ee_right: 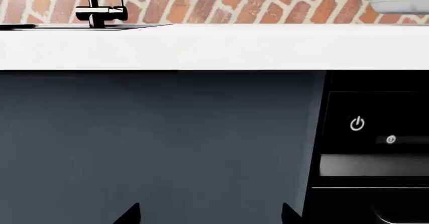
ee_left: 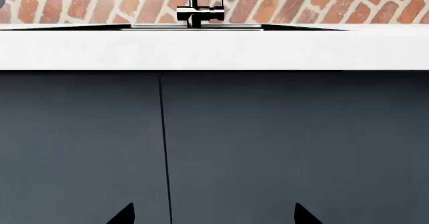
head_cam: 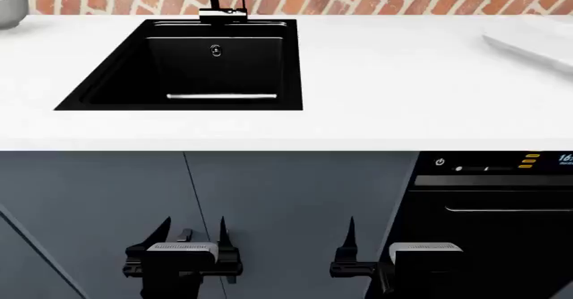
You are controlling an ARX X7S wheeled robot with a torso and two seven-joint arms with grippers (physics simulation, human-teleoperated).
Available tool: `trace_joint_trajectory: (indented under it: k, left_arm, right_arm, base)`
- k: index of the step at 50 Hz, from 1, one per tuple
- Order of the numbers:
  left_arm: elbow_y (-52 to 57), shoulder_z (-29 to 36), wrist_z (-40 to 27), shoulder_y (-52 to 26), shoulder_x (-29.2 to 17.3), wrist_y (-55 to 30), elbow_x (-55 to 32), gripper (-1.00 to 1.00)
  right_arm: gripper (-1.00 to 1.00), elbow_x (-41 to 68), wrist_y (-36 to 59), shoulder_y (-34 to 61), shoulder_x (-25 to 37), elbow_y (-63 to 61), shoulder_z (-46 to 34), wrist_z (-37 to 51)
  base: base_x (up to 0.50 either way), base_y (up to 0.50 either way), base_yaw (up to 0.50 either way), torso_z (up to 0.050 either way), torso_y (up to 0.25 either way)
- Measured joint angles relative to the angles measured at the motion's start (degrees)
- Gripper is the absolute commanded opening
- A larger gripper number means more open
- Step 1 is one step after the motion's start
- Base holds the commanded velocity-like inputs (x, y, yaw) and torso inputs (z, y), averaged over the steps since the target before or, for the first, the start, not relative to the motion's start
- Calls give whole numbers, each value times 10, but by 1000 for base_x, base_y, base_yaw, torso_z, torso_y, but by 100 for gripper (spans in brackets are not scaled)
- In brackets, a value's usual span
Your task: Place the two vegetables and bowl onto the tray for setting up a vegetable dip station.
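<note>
While both grippers, left (head_cam: 190,230) and right (head_cam: 351,235), hang below the white worktop (head_cam: 394,91) with fingers spread, the glossy white bowl (head_cam: 11,5) and flat white tray (head_cam: 537,41) sit at opposite far edges; the appliance's digits are unreadable.

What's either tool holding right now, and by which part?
Nothing. The left tool and the right tool both hang open and empty below the counter, in front of the cabinet doors.
</note>
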Motion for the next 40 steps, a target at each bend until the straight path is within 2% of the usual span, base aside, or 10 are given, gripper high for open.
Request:
trace_joint_trajectory:
  k: [14, 25, 33, 40]
  left_arm:
    - [7, 21, -21, -1, -16, -11, -11, 100]
    - [39, 45, -46, -11, -33, -55, 7, 100]
    - [150, 50, -58, -49, -37, -185, 7, 100]
    - [306, 56, -56, -130, -40, -394, 1, 100]
  right_arm:
    - [100, 15, 3, 1, 15, 0, -20, 22]
    - [100, 27, 1, 1, 27, 1, -34, 40]
    - [100, 25, -12, 2, 35, 6, -45, 54]
    - [100, 15, -37, 3, 43, 14, -55, 66]
  base:
    - [0, 0, 0, 0, 0]
    - [0, 0, 0, 0, 0]
    - [0, 0, 0, 0, 0]
    - [0, 0, 0, 0, 0]
